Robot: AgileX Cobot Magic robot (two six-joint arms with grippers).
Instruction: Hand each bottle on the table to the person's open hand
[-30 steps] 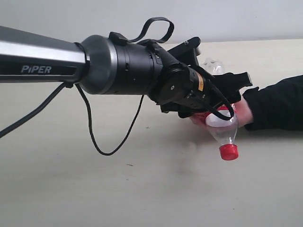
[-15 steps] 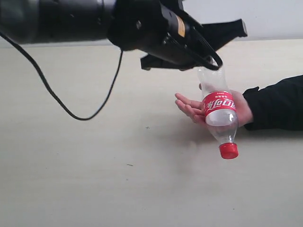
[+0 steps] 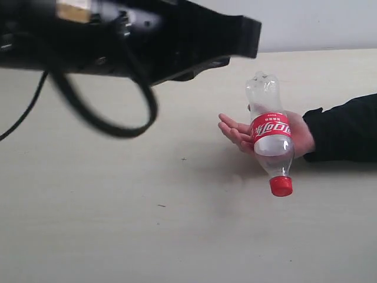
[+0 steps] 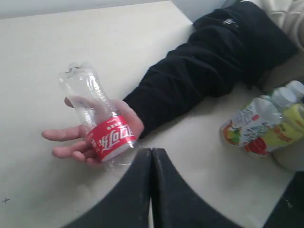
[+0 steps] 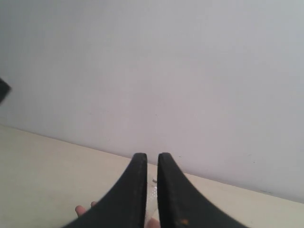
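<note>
The clear bottle with red label and red cap (image 3: 271,138) lies across the person's open hand (image 3: 235,131), cap end hanging past the palm toward the table (image 3: 118,236). My left gripper (image 3: 247,36) hovers blurred above and to the left, clear of the bottle. In the left wrist view its jaws (image 4: 151,151) are pressed shut and empty, with the bottle (image 4: 102,128) on the hand (image 4: 71,142) beyond them. The right gripper (image 5: 151,156) faces the wall, jaws nearly touching, nothing held. Other bottles, a white-labelled one (image 4: 247,126) and a yellow one (image 4: 287,128), lie clustered beside the sleeve.
The person's black-sleeved arm (image 3: 344,130) reaches in from the right across the table. My left arm's black body and looping cable (image 3: 112,127) fill the upper left of the exterior view. A pale wall (image 5: 152,71) stands behind the table's far edge.
My left gripper let go of the red-labelled bottle, rose and pulled back to the left. The bottle stays on the open hand, settling slightly.
</note>
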